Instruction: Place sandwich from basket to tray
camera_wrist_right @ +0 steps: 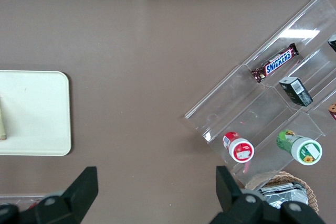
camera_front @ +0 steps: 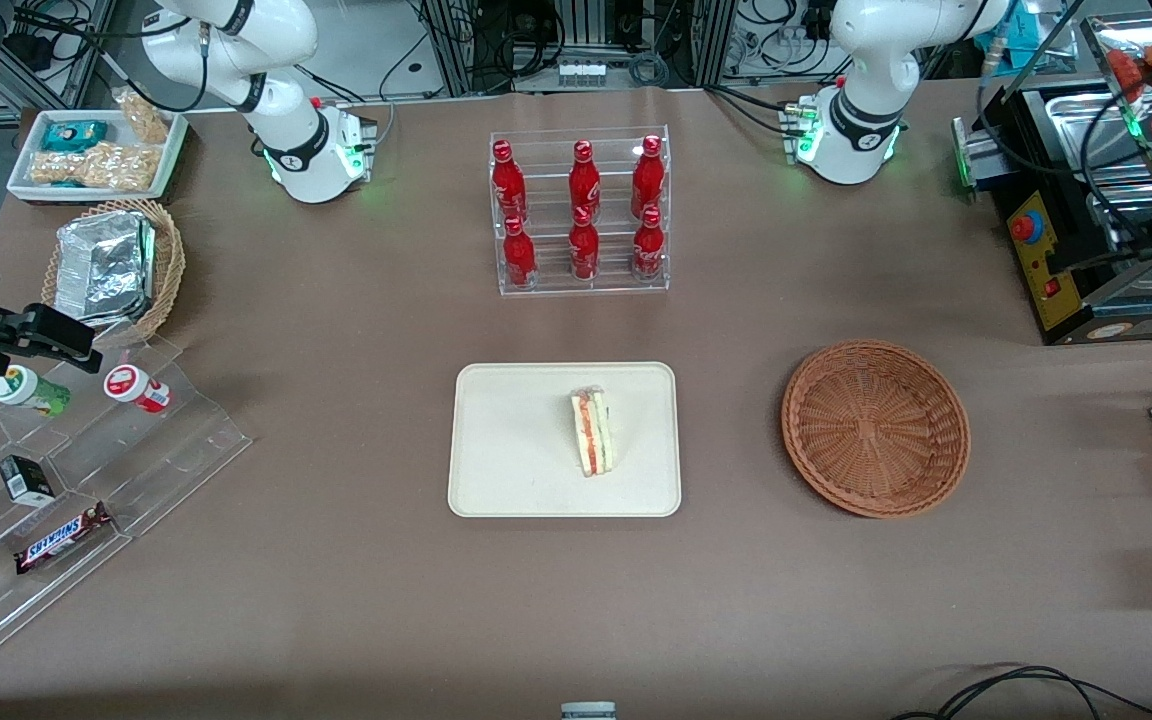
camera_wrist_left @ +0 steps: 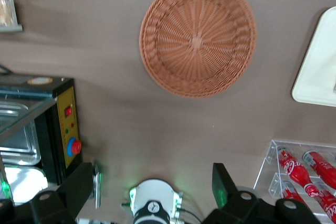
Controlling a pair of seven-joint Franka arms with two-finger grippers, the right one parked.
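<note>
Wicker basket (camera_wrist_left: 198, 36) sits empty on bench (camera_wrist_left: 131, 129) below the raised end effector (camera_wrist_left: 157, 192), fingers spread, released. Sandwich (camera_front: 592, 432) lies on tray (camera_front: 506, 450), well apart from end effector.

gripper (camera_wrist_left: 157, 192) jaws wide, high over basket (camera_wrist_left: 198, 36) | bottle rack (camera_front: 581, 210) past tray (camera_front: 496, 470)

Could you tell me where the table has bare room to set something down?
Bare cloth lies between the tray holding the sandwich and the basket, and nearer the front camera than both. The acrylic shelves are sparsely stocked. The gripper, jaws open, hangs above the table.
</note>
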